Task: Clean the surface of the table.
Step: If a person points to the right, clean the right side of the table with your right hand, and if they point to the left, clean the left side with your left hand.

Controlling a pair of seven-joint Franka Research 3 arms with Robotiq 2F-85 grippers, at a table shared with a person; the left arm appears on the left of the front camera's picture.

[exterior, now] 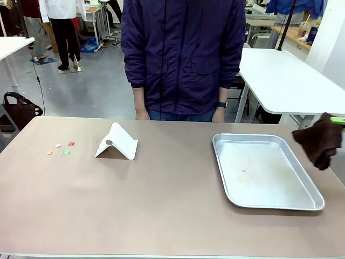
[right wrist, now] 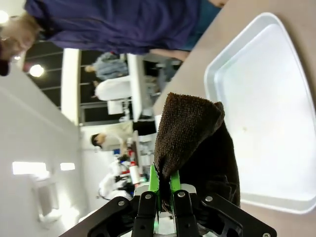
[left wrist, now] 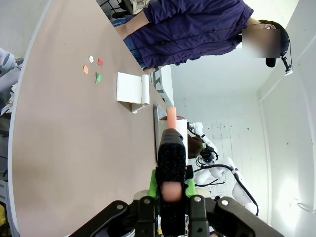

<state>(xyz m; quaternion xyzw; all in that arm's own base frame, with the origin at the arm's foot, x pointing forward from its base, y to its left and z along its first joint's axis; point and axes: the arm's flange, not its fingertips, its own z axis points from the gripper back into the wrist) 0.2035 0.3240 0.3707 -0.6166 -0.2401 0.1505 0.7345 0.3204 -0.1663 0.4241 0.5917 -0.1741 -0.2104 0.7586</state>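
The taupe table [exterior: 161, 210] spreads across the front view. Small coloured scraps [exterior: 60, 148] lie at its left, also seen as scraps [left wrist: 94, 67] in the left wrist view. My left gripper [left wrist: 171, 187] is shut on a black rough-surfaced tool [left wrist: 171, 155] with a peach-coloured tip, held above the table [left wrist: 64, 143]. My right gripper [right wrist: 164, 182] is shut on a dark brown cloth [right wrist: 190, 133], which hangs at the right edge as the cloth [exterior: 321, 141], just right of the tray and off the table top.
A silver tray [exterior: 310, 204] lies at the right with a tiny orange speck [exterior: 243, 171] inside. A white folded scoop [exterior: 119, 141] stands left of centre. A person in a dark jacket [exterior: 183, 54] stands at the far edge, hands down.
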